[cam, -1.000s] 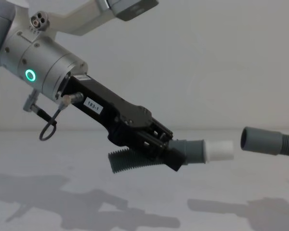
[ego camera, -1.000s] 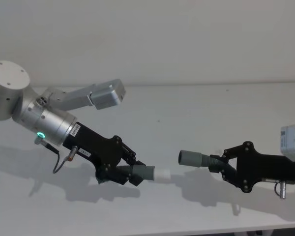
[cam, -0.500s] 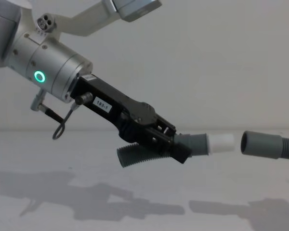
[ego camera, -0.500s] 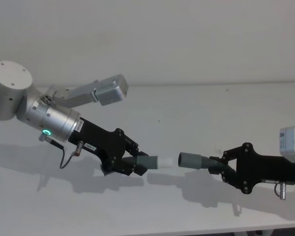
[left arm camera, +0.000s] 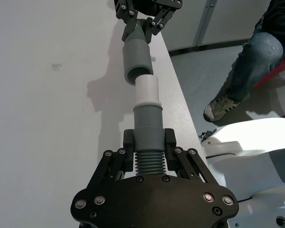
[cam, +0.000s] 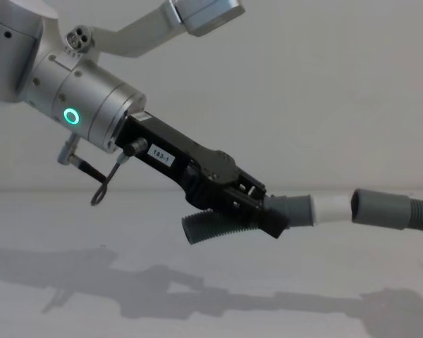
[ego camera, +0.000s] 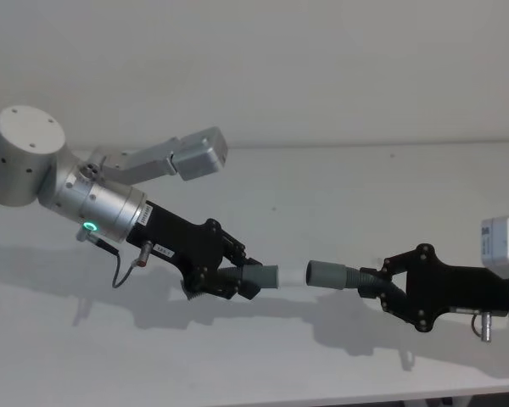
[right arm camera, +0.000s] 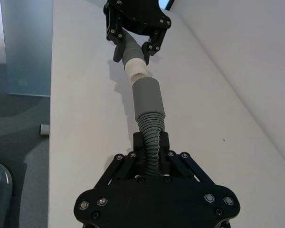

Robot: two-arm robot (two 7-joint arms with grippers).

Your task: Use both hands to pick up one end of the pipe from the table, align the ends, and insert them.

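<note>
Two halves of the pipe meet nose to mouth above the table (ego camera: 322,186). The white plug tip (cam: 331,208) on the left piece (cam: 289,210) now reaches the rim of the open grey cuff (cam: 381,208) on the right piece (right arm camera: 151,126), where half a second ago a clear gap lay between them. From the left wrist the tip sits right at the cuff's mouth; whether it has entered yet I cannot tell. The two run close to one line, though in the chest view the left piece comes in slightly tilted. By my judgement, alignment is nearly done and insertion is only beginning, so a straight push along the axis remains.

The left gripper (ego camera: 237,282) has carried its piece rightward to close that gap. Its jaws are partly open on the rear of the smooth collar, just ahead of the ribs, and the ribbed tail (cam: 211,227) hangs below them. The right gripper (ego camera: 375,284) has not shifted; its jaws clamp the ribs of its own piece, with the cuff pointing left. Both pieces hang clear of the white surface, casting shadows beneath.
</note>
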